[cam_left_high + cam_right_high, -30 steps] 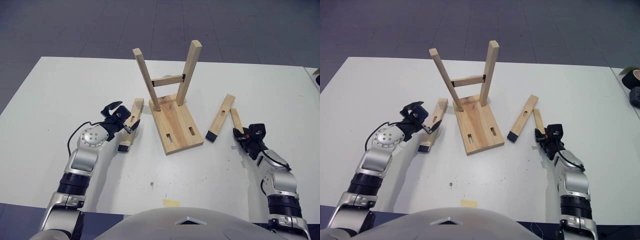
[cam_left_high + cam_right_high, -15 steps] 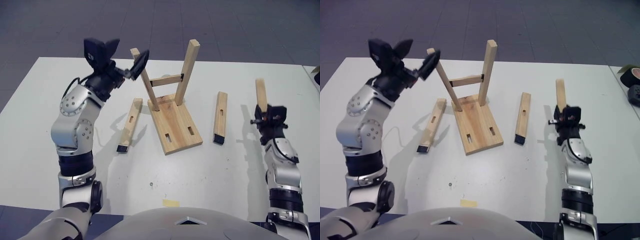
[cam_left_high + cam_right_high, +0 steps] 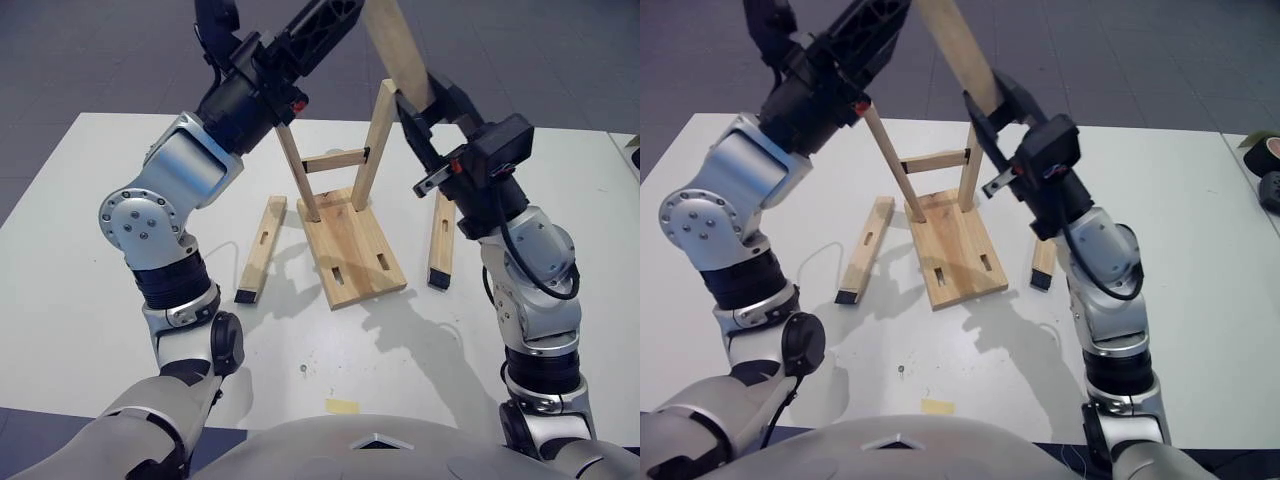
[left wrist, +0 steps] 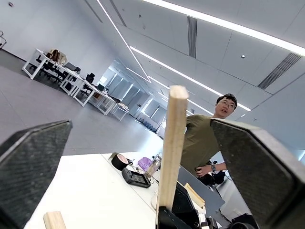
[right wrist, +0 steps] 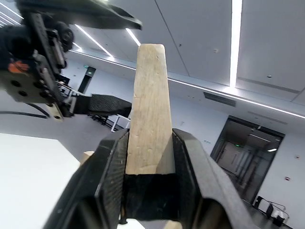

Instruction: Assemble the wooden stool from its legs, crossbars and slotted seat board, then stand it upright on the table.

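The slotted seat board (image 3: 360, 262) lies flat on the white table (image 3: 120, 190). Two legs (image 3: 374, 145) stand in it, joined by a crossbar (image 3: 335, 160). One loose leg (image 3: 259, 247) lies left of the board, another (image 3: 438, 238) to its right. My right gripper (image 3: 428, 100) is shut on a short wooden bar (image 3: 400, 45), held high above the standing legs and pointing up; the right wrist view has the bar (image 5: 150, 109) clamped between both fingers (image 5: 112, 167). My left gripper (image 3: 280, 20) is raised beside it, open, and its wide-spread fingers (image 4: 28, 167) frame the bar (image 4: 171, 148).
A small yellow tape mark (image 3: 342, 406) sits near the table's front edge. Dark items (image 3: 1265, 165) lie at the far right edge of the table. Bare table surface stretches in front of and to both sides of the board.
My right arm has swung up and inward, carrying the bar from the table's right side to above the stool legs. My left arm has risen higher and turned its open gripper toward the bar.
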Available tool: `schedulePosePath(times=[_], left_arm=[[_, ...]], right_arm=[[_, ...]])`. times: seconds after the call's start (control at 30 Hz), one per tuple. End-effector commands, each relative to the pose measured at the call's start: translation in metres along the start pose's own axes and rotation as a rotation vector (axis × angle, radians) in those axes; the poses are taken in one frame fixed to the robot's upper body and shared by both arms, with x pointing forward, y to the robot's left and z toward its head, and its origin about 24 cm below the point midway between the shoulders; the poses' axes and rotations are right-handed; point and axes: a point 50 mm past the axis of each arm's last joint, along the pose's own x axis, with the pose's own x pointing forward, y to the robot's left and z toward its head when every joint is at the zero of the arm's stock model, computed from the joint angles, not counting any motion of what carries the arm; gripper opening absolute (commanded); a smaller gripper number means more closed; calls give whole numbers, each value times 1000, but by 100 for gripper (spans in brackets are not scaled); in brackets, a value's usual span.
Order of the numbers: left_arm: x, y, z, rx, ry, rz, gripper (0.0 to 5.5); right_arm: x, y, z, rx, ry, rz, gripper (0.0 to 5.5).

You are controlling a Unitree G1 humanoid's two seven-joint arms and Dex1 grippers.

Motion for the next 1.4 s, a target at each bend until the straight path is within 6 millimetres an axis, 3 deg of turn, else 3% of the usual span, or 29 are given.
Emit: schedulePosePath(times=[0.03,0.17,0.43,0.83,0.93,0.97,1.13,1.23,1.3,1.4], left_arm=[[-1,-1,-3,-37,35,4,496],[-1,-7,0,-8,43,-19,423],[-5,1,5,126,45,104,270],[-5,-10,10,187,18,56,60],[-5,-17,20,277,-20,34,43],[-5,-20,24,285,-56,13,43],[-24,-27,62,508,-230,52,43],[-50,-13,87,620,-320,240,43],[-72,16,82,683,-251,436,43],[-112,58,63,619,-190,671,43]], right_arm=[[5,15,-4,67,6,54,131],[6,24,-10,86,29,81,131],[3,25,-17,92,59,75,131],[4,24,-22,73,84,58,131],[4,25,-23,89,88,59,131],[4,25,-25,111,95,50,168],[-5,13,-36,129,155,-40,247],[-18,-1,-44,98,211,-114,294],[-29,-10,-48,66,248,-170,327],[-39,-17,-51,37,282,-219,379]])
